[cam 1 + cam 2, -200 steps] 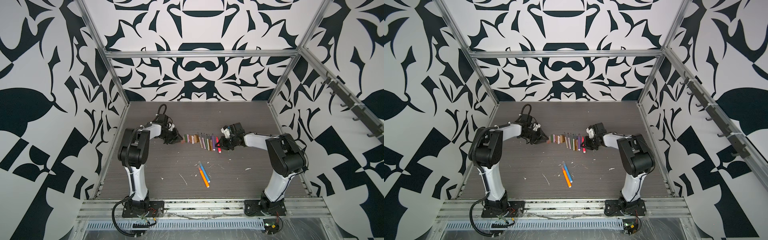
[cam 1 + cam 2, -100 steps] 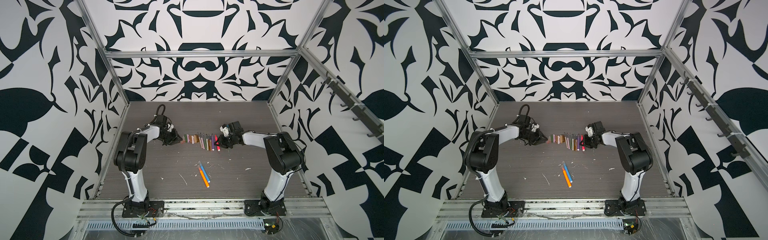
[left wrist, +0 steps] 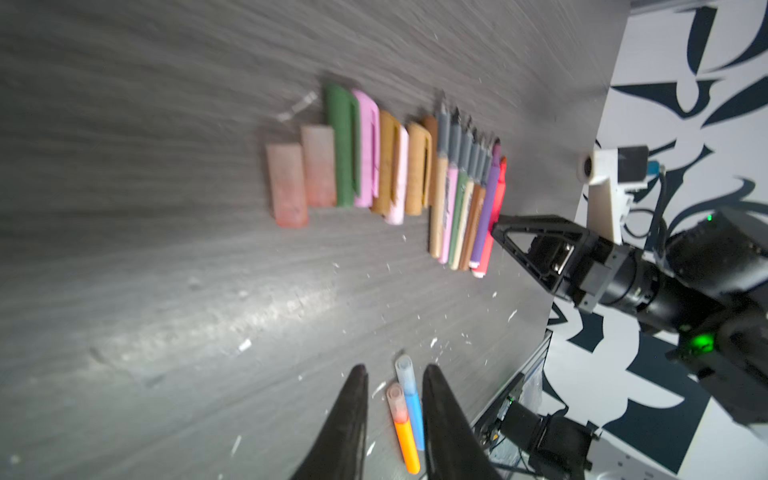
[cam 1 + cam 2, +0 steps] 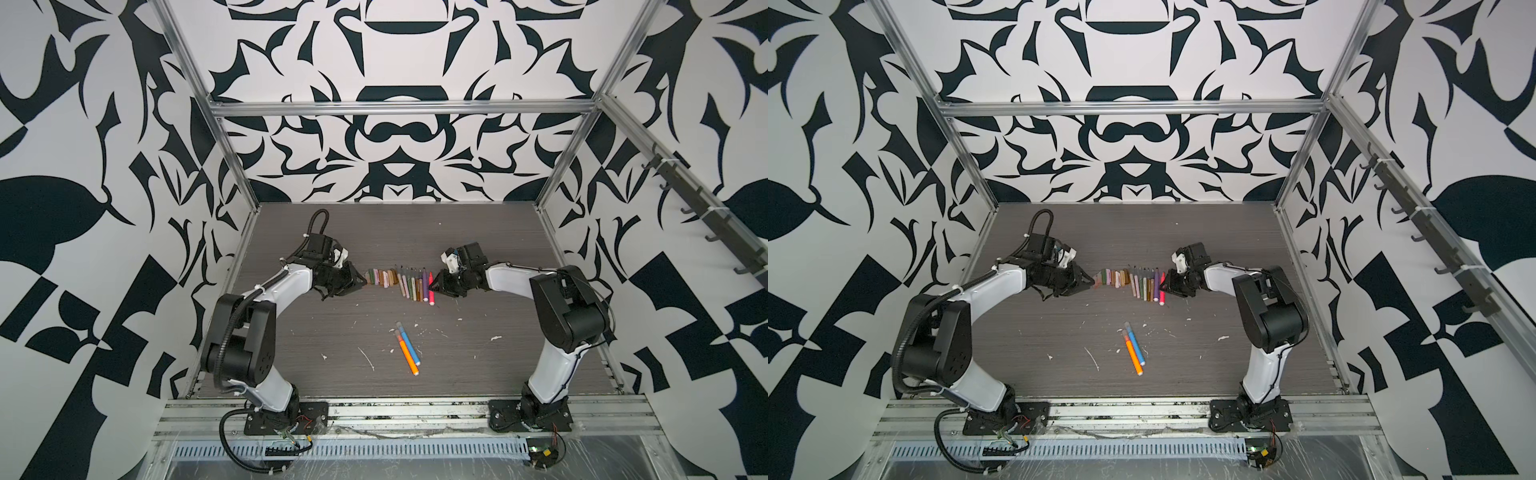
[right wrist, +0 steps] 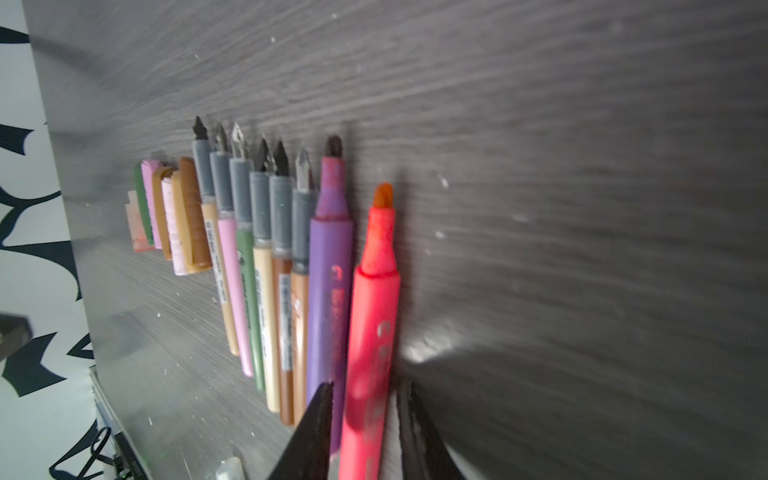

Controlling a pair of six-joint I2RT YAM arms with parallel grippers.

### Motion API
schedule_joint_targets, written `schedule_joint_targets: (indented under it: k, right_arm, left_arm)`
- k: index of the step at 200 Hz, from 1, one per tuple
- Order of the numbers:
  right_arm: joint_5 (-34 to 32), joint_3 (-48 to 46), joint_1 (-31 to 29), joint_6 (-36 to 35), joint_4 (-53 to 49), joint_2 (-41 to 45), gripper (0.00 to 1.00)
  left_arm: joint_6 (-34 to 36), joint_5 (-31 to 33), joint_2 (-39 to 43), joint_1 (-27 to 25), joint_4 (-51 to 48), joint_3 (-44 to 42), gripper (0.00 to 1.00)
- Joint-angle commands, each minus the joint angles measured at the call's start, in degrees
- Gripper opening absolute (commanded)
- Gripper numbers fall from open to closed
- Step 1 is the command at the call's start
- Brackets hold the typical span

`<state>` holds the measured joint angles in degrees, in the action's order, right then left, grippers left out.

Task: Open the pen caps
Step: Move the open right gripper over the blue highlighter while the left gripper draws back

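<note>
The pen caps lie side by side in the upper middle of the left wrist view, just beside the bare-tipped pens. At the bottom of the right wrist view, the right gripper sits loose around the red pen, not squeezing it. If it lifts crooked, it could drag that pen into the row. The left gripper is slightly apart and empty. The orange and blue pens, lower middle in a top view, look capped and touch, so one grab might pinch both.

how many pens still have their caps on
2: the orange pen and the blue pen, lying side by side toward the table's front middle, apart from the row of uncapped pens. Nothing seems hidden.
</note>
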<state>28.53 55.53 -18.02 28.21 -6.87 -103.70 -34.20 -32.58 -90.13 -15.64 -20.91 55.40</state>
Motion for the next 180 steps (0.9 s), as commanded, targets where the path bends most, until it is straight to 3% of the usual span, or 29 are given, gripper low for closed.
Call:
schedule_joint_targets:
  k: [1, 42, 64, 120, 153, 180]
  right_arm:
    - [-2.12, -2.02, 0.09, -1.32, -4.25, 6.14, 0.3]
    - [-2.22, -11.4, -0.39, -1.08, -6.43, 17.3, 0.3]
    - [-4.5, -17.98, -3.49, 0.7, -7.77, 25.37, 0.3]
    - [-19.94, -27.09, -26.99, 13.54, -8.96, 37.96, 0.3]
    - [-26.47, -28.15, -36.17, 20.08, -6.73, 37.88, 0.29]
    - [-28.63, -25.42, -39.99, 20.64, -7.32, 33.37, 0.29]
  left_arm:
    - [-0.35, -0.47, 4.99, -0.86, -1.75, -2.64, 0.25]
    - [0.07, 0.71, 14.78, -0.91, -4.62, -5.31, 0.24]
    - [0.9, 1.41, 20.98, -0.88, -8.0, -4.63, 0.24]
    - [6.14, 10.46, 36.89, -0.93, -22.16, -1.73, 0.26]
    - [6.92, 13.05, 44.38, -0.93, -25.5, -0.55, 0.3]
    - [10.52, 14.55, 45.98, -0.94, -29.66, 1.51, 0.32]
